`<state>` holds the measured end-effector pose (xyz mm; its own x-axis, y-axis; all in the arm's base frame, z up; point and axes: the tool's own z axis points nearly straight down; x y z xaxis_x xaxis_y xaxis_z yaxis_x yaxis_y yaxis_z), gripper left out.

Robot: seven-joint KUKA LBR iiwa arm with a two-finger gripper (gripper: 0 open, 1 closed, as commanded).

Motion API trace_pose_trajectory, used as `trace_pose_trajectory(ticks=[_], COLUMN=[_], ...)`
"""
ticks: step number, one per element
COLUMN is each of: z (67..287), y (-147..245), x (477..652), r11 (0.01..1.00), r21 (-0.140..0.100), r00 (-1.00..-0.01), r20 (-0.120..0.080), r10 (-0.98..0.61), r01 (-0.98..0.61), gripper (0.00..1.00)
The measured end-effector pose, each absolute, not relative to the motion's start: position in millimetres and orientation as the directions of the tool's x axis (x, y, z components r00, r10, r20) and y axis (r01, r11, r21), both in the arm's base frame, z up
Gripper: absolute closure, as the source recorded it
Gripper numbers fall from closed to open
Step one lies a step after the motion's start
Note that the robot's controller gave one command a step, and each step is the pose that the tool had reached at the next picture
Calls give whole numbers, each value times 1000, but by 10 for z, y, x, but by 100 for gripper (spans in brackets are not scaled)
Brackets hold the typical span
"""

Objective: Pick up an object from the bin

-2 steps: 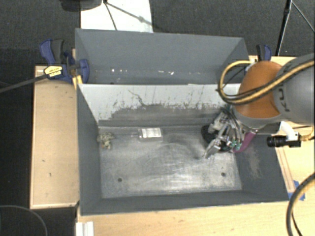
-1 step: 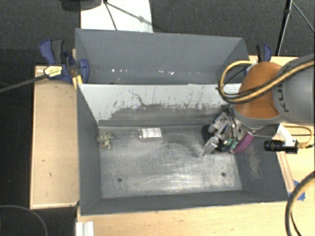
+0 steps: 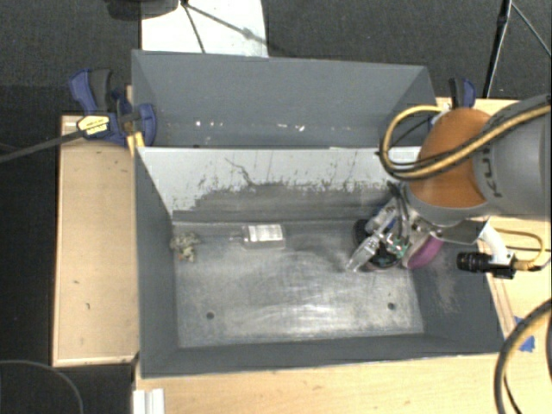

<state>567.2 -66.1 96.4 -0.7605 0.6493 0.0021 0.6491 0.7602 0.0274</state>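
Grey metal bin (image 3: 285, 335), floor scuffed and mostly bare. Gripper (image 3: 369, 250) is low inside it, close to the floor at the arm's end of the bin, below the orange wrist cover (image 3: 453, 166). Cannot tell whether the gripper is wide or narrow: the metal parts at its tip overlap from this angle. Nothing is clearly held.

Purple thing (image 3: 424, 254) sits just behind the gripper, touching or almost touching the wrist body. Cannot tell whether it is a loose bin thing, in the grasp, or part of the rig.

Ahead of the gripper and well apart lies a small clear-and-white oblong thing (image 3: 263, 235), flat at the foot of the back wall. Farther ahead, near the opposite side wall, is a small dull crumpled thing (image 3: 184, 247).

Progress, as a judgement: the gripper is in the bin and down at picking height, but there is no confirmed grasp and no lift. Left to do: close on a thing and raise it clear of the bin. The purple thing is the nearest candidate. The two things ahead look out of reach from this pose, so picking either would take a move across the floor.
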Motion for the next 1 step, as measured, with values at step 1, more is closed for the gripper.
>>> trace_pose_trajectory(ticks=[1], z=[988], y=[-764], x=[5684], r11=[754], r21=[21], r00=[-754], r20=[-13], r10=[657], r01=[657], gripper=[100])
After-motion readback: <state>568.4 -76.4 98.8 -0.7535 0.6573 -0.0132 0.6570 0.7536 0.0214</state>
